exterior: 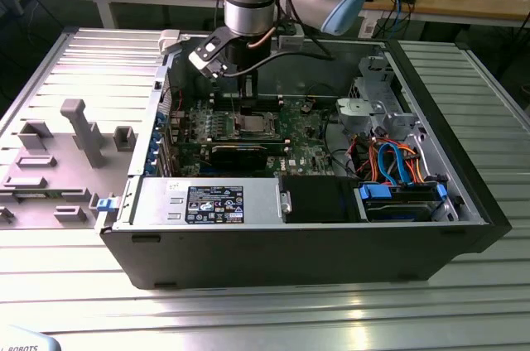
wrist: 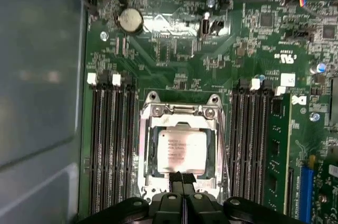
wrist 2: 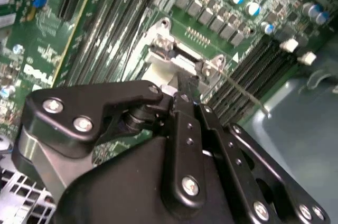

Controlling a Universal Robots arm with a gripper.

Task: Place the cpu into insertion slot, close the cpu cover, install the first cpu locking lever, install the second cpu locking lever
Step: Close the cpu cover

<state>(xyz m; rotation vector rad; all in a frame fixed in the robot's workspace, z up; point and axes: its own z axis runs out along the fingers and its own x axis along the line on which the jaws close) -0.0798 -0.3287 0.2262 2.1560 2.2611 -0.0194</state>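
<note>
A ribbed grey metal table fills the exterior view's foreground and carries an open black computer case. Inside, the black gripper, fingers pressed together and empty, sits at the edge of the flat silvery square cpu. The cpu lies face-up within the thin silver cpu cover, flanked by long black memory slots.

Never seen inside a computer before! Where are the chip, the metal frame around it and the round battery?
chip [wrist: 182, 150], first wrist view, middle of its silvery top.
metal frame [wrist: 146, 152], first wrist view, one silver side bar.
round battery [wrist: 129, 20], first wrist view, centre of its face.
</note>
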